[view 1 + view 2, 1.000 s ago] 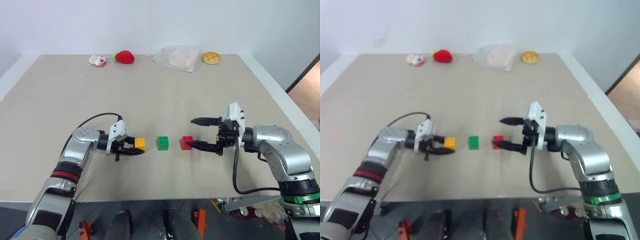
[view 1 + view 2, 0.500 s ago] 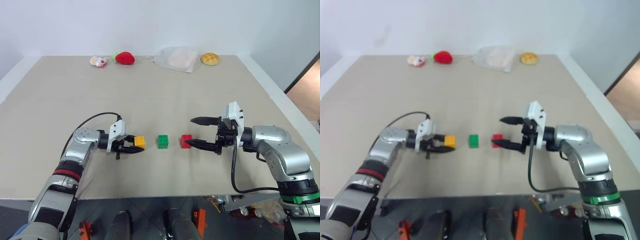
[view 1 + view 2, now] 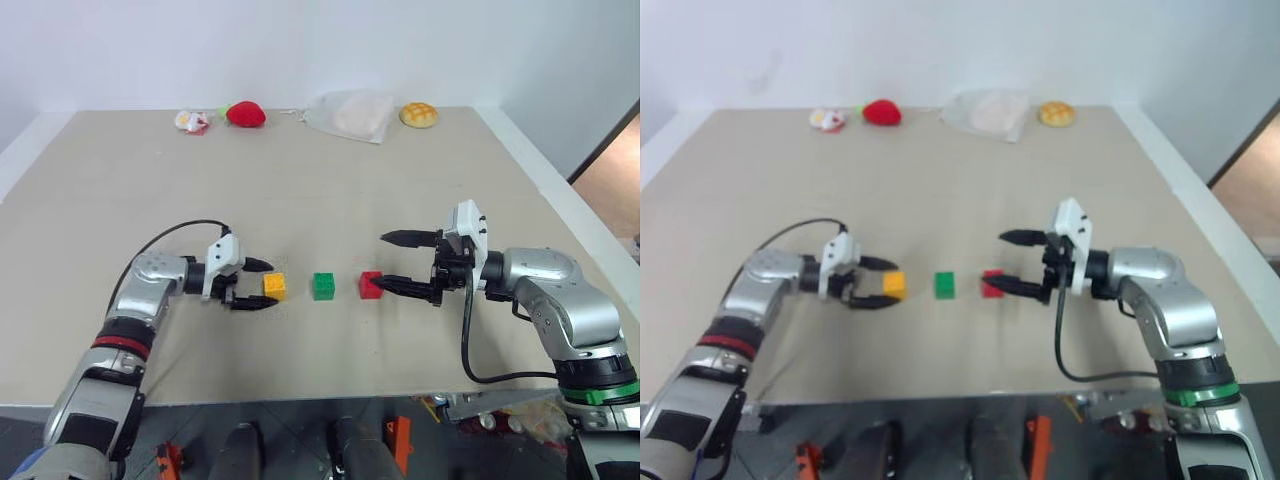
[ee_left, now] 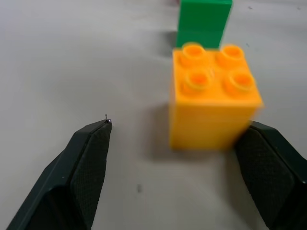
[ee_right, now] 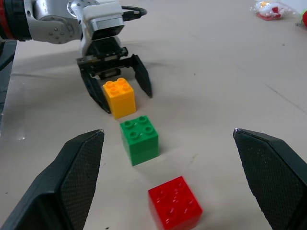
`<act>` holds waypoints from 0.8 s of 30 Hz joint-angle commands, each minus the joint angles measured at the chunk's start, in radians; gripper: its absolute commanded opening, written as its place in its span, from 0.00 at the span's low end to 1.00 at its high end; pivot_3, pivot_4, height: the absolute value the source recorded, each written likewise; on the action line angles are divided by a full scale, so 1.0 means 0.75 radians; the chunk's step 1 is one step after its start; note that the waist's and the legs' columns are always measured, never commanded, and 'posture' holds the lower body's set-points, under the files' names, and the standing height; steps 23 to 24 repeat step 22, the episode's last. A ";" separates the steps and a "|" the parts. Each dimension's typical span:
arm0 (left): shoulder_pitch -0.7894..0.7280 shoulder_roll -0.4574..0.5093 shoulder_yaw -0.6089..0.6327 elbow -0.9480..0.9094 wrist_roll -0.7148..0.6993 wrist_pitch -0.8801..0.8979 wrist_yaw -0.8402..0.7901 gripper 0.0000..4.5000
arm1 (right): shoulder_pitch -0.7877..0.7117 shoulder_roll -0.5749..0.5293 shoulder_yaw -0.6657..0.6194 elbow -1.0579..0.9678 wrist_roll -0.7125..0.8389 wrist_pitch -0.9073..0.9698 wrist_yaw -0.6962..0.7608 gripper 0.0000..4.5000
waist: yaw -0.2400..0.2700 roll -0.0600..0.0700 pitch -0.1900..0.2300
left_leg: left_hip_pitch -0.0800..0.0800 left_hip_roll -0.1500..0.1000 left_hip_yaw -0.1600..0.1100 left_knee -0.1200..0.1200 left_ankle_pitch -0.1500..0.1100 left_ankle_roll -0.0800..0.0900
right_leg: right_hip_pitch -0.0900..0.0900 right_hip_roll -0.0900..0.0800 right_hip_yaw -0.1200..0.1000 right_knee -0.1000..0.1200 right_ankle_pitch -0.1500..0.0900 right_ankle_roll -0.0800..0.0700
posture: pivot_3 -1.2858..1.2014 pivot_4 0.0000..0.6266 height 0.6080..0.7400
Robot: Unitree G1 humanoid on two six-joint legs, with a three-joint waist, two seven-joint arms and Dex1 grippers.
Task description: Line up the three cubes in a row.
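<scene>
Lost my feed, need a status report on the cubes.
Left end effector open, straddling yellow-orange cube. Right end effector open beside red cube. Green cube between, three in row. Nothing in the way.

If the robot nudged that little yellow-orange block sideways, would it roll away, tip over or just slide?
Most likely it would just slide. The yellow-orange cube has flat sides and sits flat on the smooth table, so rolling looks unlikely. It is about as tall as it is wide, so a high push might tip it. It looks like hard, stiff plastic, probably light, and should keep its shape.
</scene>
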 commanded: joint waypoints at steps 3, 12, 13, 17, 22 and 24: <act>0.214 0.321 0.111 -0.385 -0.172 0.450 -0.125 0.88 | -0.072 0.005 -0.002 0.047 -0.005 -0.035 0.043 1.00 | -0.013 0.000 0.000 | 0.000 0.006 0.000 0.000 -0.004 0.000 | -0.002 0.005 0.000 0.001 -0.004 -0.004 | 0.52 0.24 1.00; 0.425 0.338 0.596 -0.512 -0.358 0.682 0.351 0.88 | -0.065 0.027 -0.034 0.174 -0.060 -0.095 -0.003 1.00 | 0.006 0.001 0.000 | 0.000 0.011 0.001 0.002 -0.005 0.000 | -0.004 0.008 -0.003 0.002 -0.007 -0.013 | 0.52 0.24 1.00; 0.447 0.307 0.657 -0.536 -0.357 0.668 0.445 0.88 | -0.061 0.023 -0.059 0.203 -0.064 -0.105 -0.022 1.00 | 0.007 0.001 0.001 | 0.000 0.011 0.001 0.002 -0.005 0.000 | -0.004 0.008 -0.003 0.002 -0.007 -0.013 | 0.52 0.24 1.00; 0.535 0.215 0.807 -0.662 -0.421 0.757 0.678 0.88 | -0.044 0.011 -0.147 0.273 -0.054 -0.120 -0.081 1.00 | 0.009 0.001 0.000 | 0.000 0.010 0.003 0.002 -0.005 0.000 | -0.003 0.007 -0.002 0.002 -0.006 -0.012 | 0.52 0.24 1.00; 0.715 0.099 0.883 -0.845 -0.496 0.800 0.823 0.88 | 0.071 0.040 -0.197 0.224 -0.036 -0.084 -0.147 1.00 | 0.009 0.000 0.000 | 0.000 0.011 0.004 0.002 -0.006 -0.002 | -0.003 0.008 -0.001 0.002 -0.006 -0.012 | 0.52 0.24 1.00; 0.715 0.099 0.883 -0.845 -0.496 0.800 0.823 0.88 | 0.071 0.040 -0.197 0.224 -0.036 -0.084 -0.147 1.00 | 0.009 0.000 0.000 | 0.000 0.011 0.004 0.002 -0.006 -0.002 | -0.003 0.008 -0.001 0.002 -0.006 -0.012 | 0.52 0.24 1.00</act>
